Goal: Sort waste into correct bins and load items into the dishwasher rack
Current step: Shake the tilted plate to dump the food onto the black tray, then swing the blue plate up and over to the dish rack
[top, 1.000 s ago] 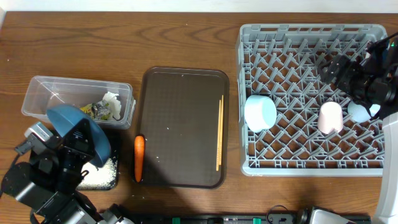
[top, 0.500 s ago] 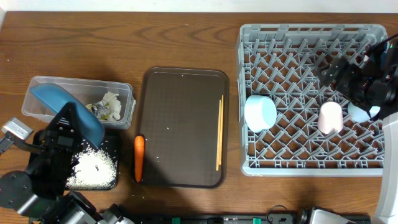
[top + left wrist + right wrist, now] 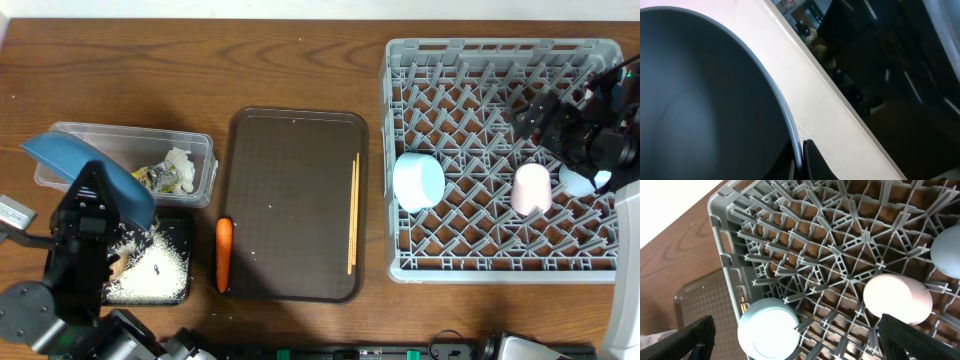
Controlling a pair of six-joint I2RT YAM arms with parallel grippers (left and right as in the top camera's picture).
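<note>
Our left gripper (image 3: 799, 161) is clamped on the rim of the large blue plate (image 3: 72, 162), which tilts above the clear tub (image 3: 120, 132) and the black tray (image 3: 184, 232) of rice (image 3: 150, 270). Our right gripper (image 3: 535, 113) hangs spread wide over the dishwasher rack (image 3: 480, 50), near the pink cup (image 3: 531, 188). The carrot (image 3: 224, 253) lies at the left edge of the brown serving tray (image 3: 290, 180).

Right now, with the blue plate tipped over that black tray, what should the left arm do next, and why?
Probably carry the blue plate toward the grey rack: its inside looks bare, the rice lies in the black tray, and the left fingers grip its rim.
</note>
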